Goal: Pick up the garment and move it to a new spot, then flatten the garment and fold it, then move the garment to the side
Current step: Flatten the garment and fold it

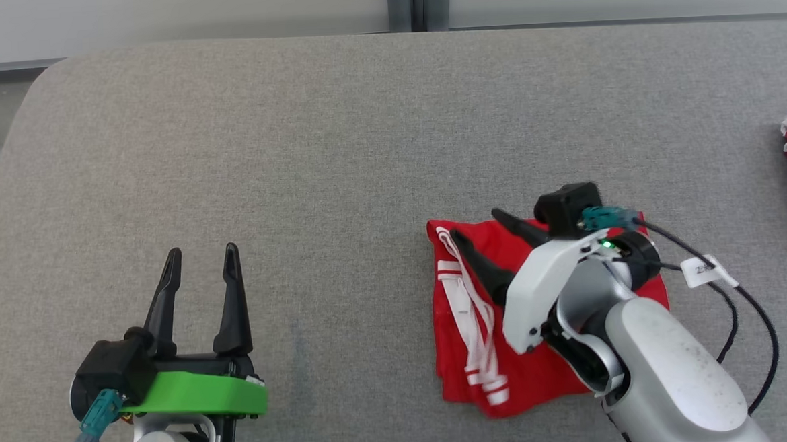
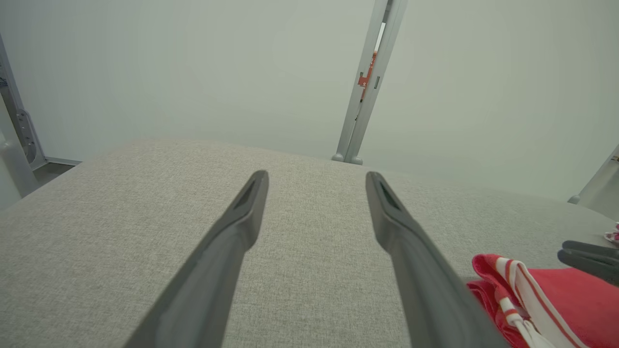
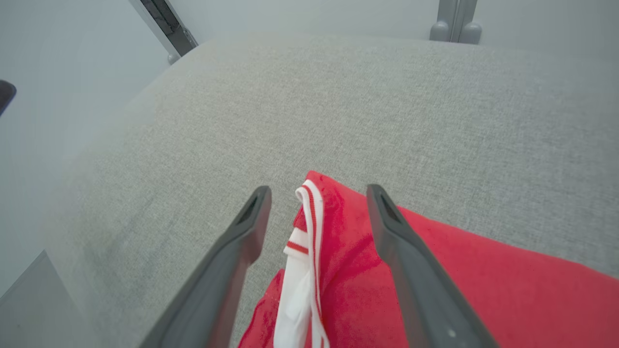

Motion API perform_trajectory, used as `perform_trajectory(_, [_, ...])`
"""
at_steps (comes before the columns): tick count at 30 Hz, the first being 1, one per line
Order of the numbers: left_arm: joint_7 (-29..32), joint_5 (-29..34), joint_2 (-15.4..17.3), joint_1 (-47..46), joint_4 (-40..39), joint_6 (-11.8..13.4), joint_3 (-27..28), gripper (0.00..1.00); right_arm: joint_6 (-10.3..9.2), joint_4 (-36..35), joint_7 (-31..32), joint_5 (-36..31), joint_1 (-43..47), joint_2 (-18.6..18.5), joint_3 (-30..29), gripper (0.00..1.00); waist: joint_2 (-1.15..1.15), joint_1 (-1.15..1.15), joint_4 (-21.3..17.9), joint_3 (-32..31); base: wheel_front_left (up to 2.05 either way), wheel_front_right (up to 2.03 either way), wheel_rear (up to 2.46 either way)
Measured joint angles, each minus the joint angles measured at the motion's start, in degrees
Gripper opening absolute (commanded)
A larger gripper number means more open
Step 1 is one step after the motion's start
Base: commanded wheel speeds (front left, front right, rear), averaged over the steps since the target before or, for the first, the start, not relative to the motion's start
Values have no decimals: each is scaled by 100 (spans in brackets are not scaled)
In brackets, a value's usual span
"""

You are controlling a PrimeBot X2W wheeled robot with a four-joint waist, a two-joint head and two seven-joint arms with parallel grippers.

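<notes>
Right gripper (image 1: 475,223): jaws wide, empty, over folded red fabric garment with white striped trim (image 1: 452,346). Left gripper (image 1: 203,249): wide, empty, well left of garment. White cable tag (image 1: 702,270): writing illegible.

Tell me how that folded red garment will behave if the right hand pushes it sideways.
The red garment looks soft and floppy, lying in loose folds, so it would probably bunch or unfold rather than slide whole. The white striped trim lies loose on top and may trail. The woven grey surface likely adds drag.
</notes>
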Motion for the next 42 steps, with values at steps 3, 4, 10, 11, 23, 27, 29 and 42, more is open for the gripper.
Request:
perform_trajectory(3, [0,35,0,34,-5,0,14,100,0,-307,-543,47,-19,41,-404,100,0,0,-76,-83,0,0,0])
perform_trajectory(4, [0,42,0,40,-7,0,15,100,0,-382,-654,29,-19,43,-525,100,0,0,-98,-106,0,0,0])
perform_trajectory(10, [0,53,-1,81,-23,0,-11,100,2,-569,-1281,-417,446,-119,-1348,100,0,0,-281,-257,0,0,0])
perform_trajectory(11, [0,53,-1,98,-22,0,-25,100,2,-557,-1348,-495,530,-148,-1489,100,0,0,-307,-275,0,0,0])
perform_trajectory(23, [0,71,-2,265,87,-1,37,100,0,-174,-2875,-1191,1561,-260,-2480,100,0,0,-651,-528,0,0,0])
perform_trajectory(27, [0,153,-2,333,155,-1,145,100,4,276,-3136,-1214,1574,-378,-2157,100,0,0,-767,-649,0,0,0])
perform_trajectory(29, [0,169,-2,435,213,-1,205,100,5,479,-3222,-1129,1545,-378,-2056,100,0,0,-814,-732,0,0,0])
perform_trajectory(42, [0,207,-2,605,469,0,383,100,4,1115,-3404,-682,1123,-434,-1578,100,0,0,-1012,-1061,0,0,0])
